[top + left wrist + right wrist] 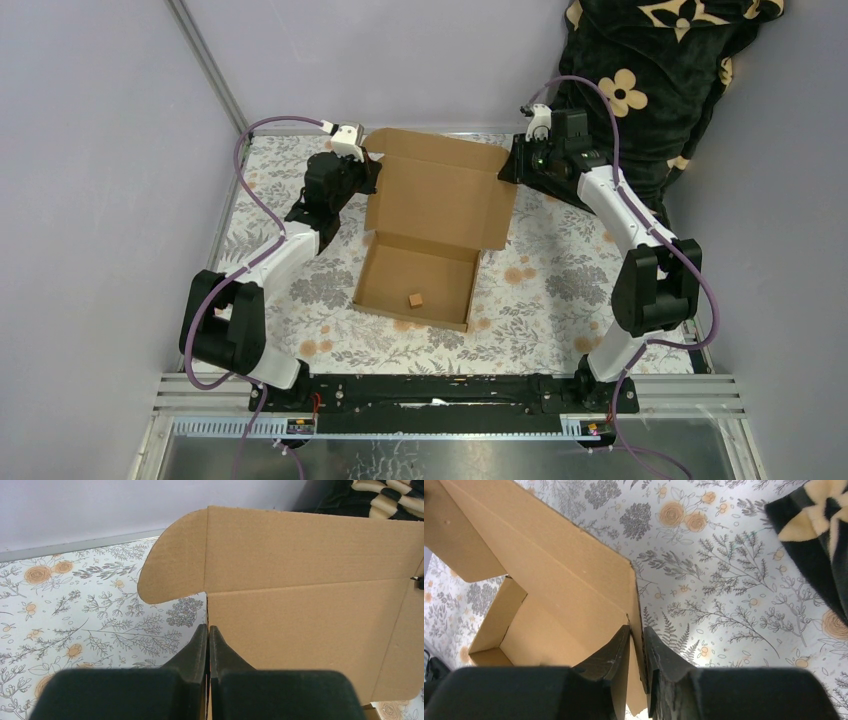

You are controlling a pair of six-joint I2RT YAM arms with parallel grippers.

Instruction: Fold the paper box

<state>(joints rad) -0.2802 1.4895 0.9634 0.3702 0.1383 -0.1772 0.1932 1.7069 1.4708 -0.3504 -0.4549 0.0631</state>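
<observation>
The paper box lies mid-table, brown and unprinted. Its shallow tray faces me, and its lid panel stands raised behind it. My left gripper is shut on the lid's left edge. In the left wrist view the cardboard edge runs between the fingertips of the left gripper, below a rounded ear flap. My right gripper is closing on the lid's right side flap. In the right wrist view the flap of the paper box is between the fingers of the right gripper.
A small brown cube sits inside the tray. A dark flowered blanket hangs at the back right. A floral cloth covers the table, grey walls close it in on three sides, and a metal rail runs along the near edge.
</observation>
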